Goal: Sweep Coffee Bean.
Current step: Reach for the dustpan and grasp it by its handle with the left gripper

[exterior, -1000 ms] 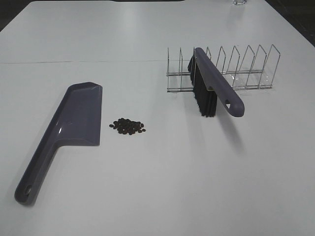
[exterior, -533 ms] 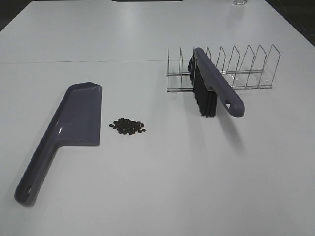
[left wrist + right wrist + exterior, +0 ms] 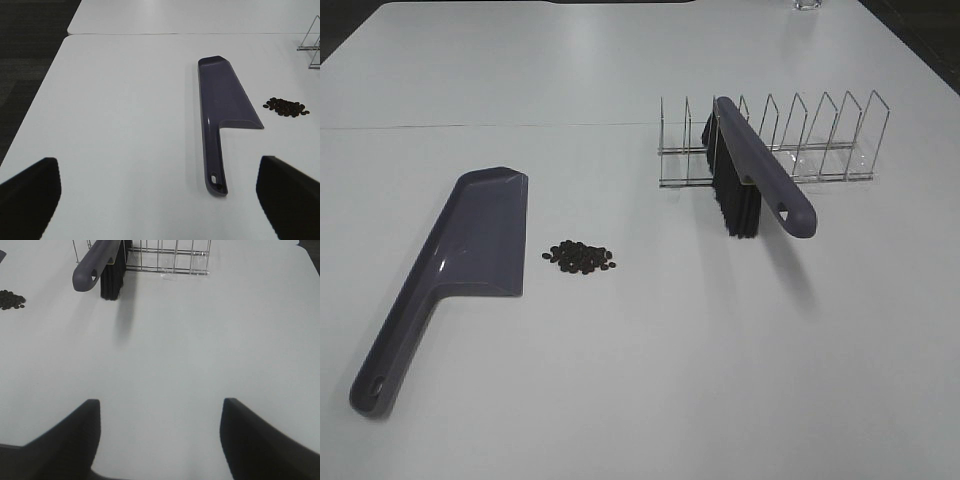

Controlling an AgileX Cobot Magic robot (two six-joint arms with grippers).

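Two robot arms wait at the near edge of a white table, and neither reaches into the overhead view. The left gripper has its two dark fingers spread wide with nothing between them. The right gripper also stands parted and empty, above bare tabletop.

Ahead of the left gripper lies a purple dustpan, flat on the table. Its handle end is nearest the fingers but well apart from them, and its scoop points away. The coffee beans, a small dark heap, sit farther out from that gripper, towards the right arm's side. They are near the pan's long edge without touching it, and none lie inside the pan.

Ahead of the right gripper and well apart from it, a purple brush with black bristles leans in a wire rack. Its handle juts back towards the gripper, with the bristle tips down on the table. The beans lie off towards the left arm's side of the brush.

The sweeping looks not yet begun, since the brush is in its rack, the dustpan is untouched and the beans are in one pile. What appears left is to pick up both tools, set the pan beside the heap and brush the beans into it
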